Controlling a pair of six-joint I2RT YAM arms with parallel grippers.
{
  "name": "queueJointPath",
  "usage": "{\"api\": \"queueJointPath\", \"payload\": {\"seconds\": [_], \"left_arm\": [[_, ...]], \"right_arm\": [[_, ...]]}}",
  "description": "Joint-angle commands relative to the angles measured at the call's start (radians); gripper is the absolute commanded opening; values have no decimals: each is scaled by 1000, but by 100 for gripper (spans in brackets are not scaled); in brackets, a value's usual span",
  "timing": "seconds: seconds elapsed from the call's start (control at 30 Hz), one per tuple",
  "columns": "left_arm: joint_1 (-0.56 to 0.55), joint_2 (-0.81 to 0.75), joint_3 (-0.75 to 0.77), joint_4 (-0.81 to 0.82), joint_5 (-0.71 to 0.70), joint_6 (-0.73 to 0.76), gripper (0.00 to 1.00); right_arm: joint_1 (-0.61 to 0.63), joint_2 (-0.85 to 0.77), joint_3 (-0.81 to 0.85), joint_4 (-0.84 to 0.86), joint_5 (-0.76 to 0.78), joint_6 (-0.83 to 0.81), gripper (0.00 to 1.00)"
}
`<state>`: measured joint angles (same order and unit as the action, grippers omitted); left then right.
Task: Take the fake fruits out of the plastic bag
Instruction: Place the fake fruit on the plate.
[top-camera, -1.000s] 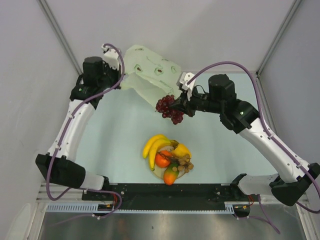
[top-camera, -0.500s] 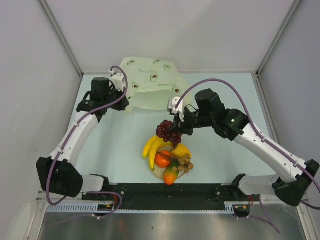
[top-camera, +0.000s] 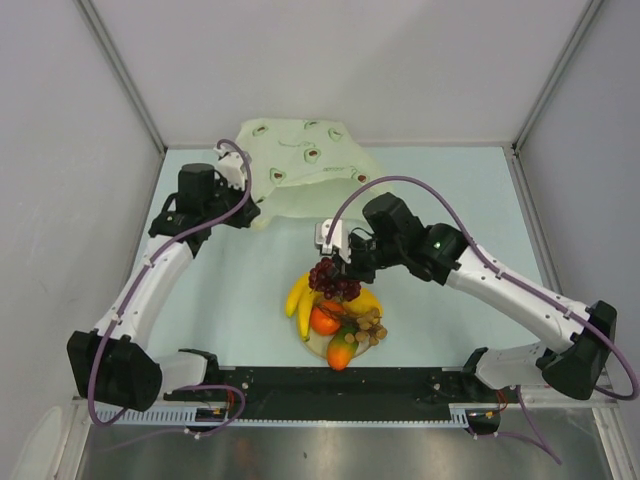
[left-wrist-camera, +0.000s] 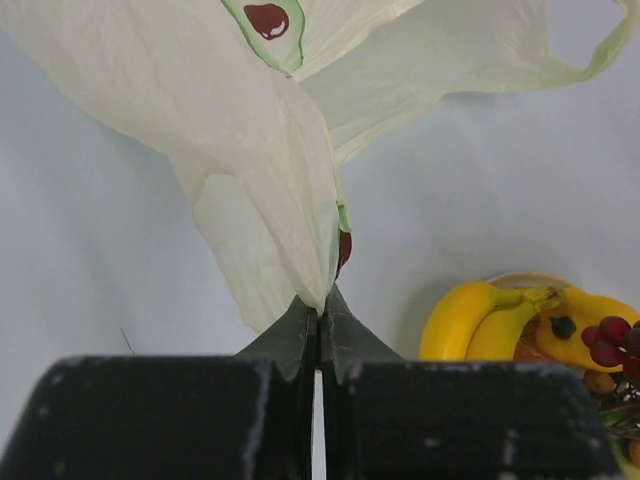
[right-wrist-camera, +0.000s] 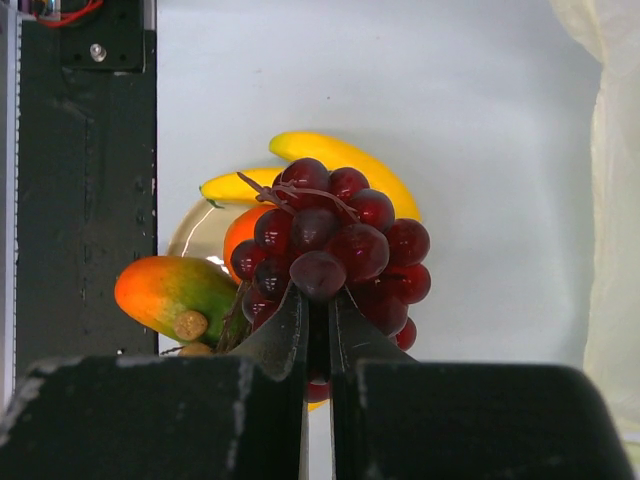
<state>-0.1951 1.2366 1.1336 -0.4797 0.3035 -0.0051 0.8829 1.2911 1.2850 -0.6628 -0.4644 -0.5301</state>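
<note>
The grapes (right-wrist-camera: 335, 245) hang in the right gripper (right-wrist-camera: 318, 300), whose fingers are clenched on the bunch. They sit just above the heaped plate (top-camera: 312, 345), already outside the bag (top-camera: 300, 165). The bag lies slack at the far side of the table (top-camera: 450, 190), well apart from the plate. The left gripper (left-wrist-camera: 318, 312) pinches a fold of its thin film tight. Whether any fruit remains inside cannot be told.

The likely trouble is the release. The pile is crowded and glossy, so grapes let go on top could slide off the rim onto the table or nudge a neighbour out. The thin film could also slip or tear at the left pinch.

Count:
- one bag and one plate
- one bunch of grapes
- one banana bunch (top-camera: 303, 295)
- one orange (top-camera: 323, 320)
- one mango (top-camera: 341, 351)
- one yellow fruit (top-camera: 366, 300)
- one brown cluster (top-camera: 371, 325)
</note>
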Motion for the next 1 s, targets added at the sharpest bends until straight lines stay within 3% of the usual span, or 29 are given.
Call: {"api": "queueJointPath", "payload": {"seconds": [0.0,0.97], "left_arm": [[-3,-57,-41,49,43,-33,0],[-3,-169,-144,85,74,-50,0]], "right_arm": [[48,30,8,26,24,-62,0],[131,154,-13,48,30,-48,1]]}}
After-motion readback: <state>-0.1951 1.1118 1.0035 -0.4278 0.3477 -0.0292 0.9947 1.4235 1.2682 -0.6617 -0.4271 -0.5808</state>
